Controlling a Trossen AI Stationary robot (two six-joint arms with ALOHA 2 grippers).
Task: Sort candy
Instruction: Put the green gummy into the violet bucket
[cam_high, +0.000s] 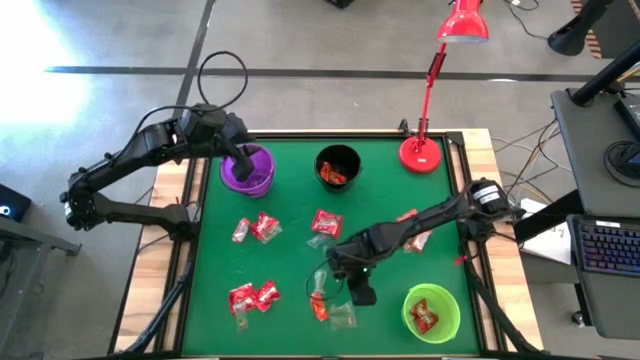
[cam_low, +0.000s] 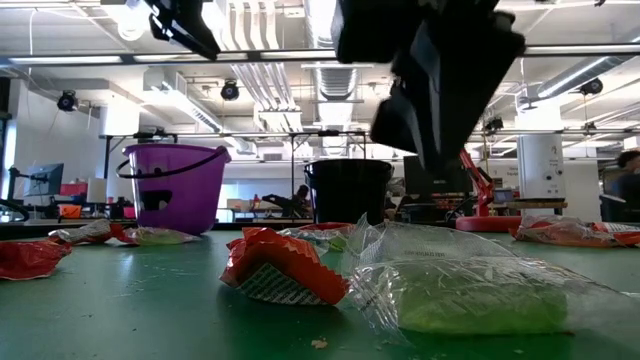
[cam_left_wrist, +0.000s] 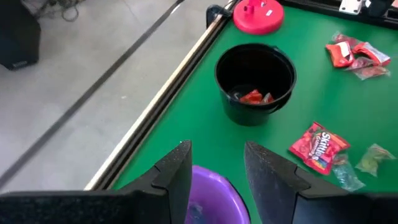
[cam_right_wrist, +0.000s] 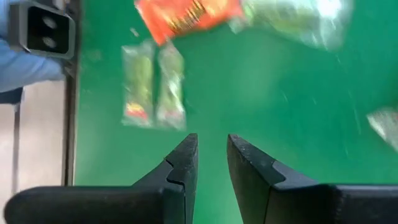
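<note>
The candy (cam_high: 262, 228) is lots of small crinkly packets, some red with white marks, some orange-red, some clear with pale green inside. They lie scattered on the green tabletop (cam_high: 290, 260), and a few sit inside the black cup (cam_high: 337, 167) and the green cup (cam_high: 431, 312). The left end effector (cam_left_wrist: 216, 168) hangs over the purple cup (cam_high: 247, 168), fingers apart, holding nothing. The right end effector (cam_right_wrist: 211, 163) hangs above the tabletop near the packets, with a narrow gap and nothing in it.
</note>
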